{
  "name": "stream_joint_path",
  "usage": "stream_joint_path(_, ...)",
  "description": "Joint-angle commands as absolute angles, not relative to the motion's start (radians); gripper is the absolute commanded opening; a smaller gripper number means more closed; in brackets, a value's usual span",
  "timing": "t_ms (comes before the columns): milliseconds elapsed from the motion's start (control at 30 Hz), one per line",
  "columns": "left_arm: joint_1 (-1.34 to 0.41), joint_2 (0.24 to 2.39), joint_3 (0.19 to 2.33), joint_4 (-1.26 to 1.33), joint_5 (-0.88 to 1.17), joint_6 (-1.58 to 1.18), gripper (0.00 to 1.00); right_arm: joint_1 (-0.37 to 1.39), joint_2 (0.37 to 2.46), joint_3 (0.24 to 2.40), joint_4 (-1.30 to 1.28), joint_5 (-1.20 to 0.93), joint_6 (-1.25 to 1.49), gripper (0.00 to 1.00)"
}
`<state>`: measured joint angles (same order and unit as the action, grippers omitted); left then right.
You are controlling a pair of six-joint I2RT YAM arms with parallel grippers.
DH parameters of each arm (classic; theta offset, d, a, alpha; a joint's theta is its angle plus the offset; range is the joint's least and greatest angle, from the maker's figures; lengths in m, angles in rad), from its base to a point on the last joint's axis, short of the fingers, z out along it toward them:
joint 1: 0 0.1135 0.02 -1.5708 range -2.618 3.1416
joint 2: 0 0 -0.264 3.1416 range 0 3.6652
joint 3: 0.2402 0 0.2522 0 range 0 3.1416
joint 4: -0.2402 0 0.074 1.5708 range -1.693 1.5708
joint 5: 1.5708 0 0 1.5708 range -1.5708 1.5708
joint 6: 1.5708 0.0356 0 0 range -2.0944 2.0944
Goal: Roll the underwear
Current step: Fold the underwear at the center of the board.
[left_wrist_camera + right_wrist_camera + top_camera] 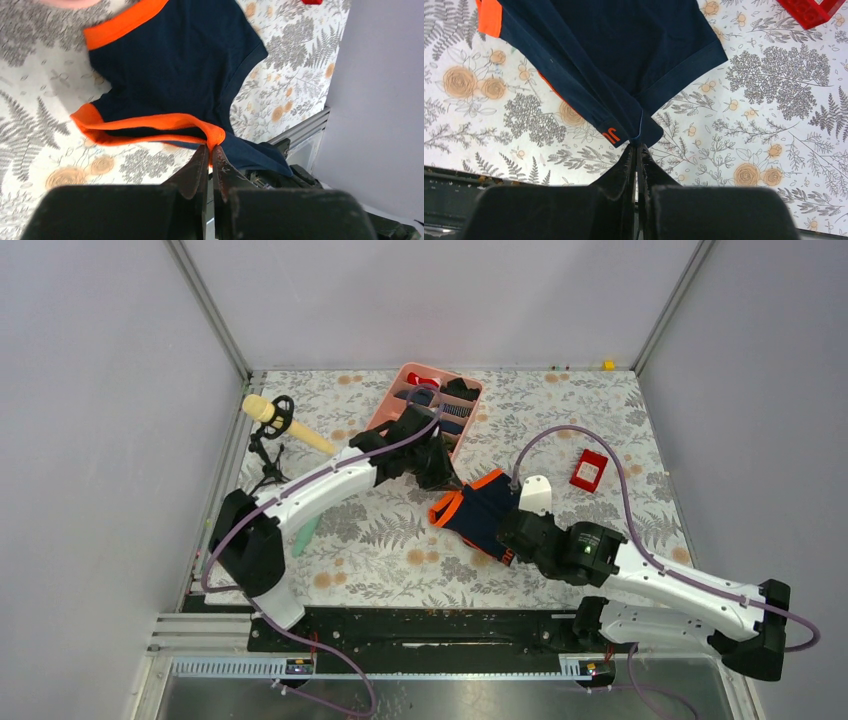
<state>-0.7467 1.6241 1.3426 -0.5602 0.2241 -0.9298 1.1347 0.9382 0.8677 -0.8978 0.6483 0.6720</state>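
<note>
- the underwear (478,515) is at mid-table, stretched between the two grippers, just off the near right corner of the tray (385,410) and apart from it.
- the left gripper (440,478) is at the garment's far left end. in the left wrist view its jaws are together, clamped on a corner of an orange leg hem, which is folded double there.
- the right gripper (512,530) is at the near right end. in the right wrist view its jaws are pinched on the navy corner where the waistband meets the side, beside a small orange mark.
- edges: one orange leg hem runs along the far left, and a second orange strip shows on the far side. the navy waistband runs toward the right gripper. whether the middle of the cloth rests on the table (380,540) or hangs just above it, i cannot tell.
- room: bare floral cloth stretches left and near-left of the garment, down to the black rail (420,625) at the near edge. the right wrist view shows that edge close by, at its lower left.
- to the right there is bare cloth, with a red box (588,470) well apart from the garment.
- the far side is tighter, with the tray and the left arm there.
- a yellow tool (285,425) on a black stand is at the far left, well apart.
</note>
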Motion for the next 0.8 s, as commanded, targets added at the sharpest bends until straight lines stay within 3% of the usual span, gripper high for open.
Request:
stream_joint_path(0, -0.749, 1.704, 1.476, -0.548, 0.251, -0.890, 0.00, 1.049, 0.926, 0.861, -0.834, 0.618, 0.589, 0.00)
stream_joint_path(433, -0.760, 1.907, 1.701, -0.552, 0.244, -0.786, 0.00, 0.781, 0.976, 0.842, -0.718, 0.445, 0.492, 0.00)
stream_joint_path(767, -0.770, 2.052, 1.817, -0.525, 0.248, -0.756, 0.00, 0.672, 1.021, 0.795, -0.669, 0.399, 0.460, 0.00)
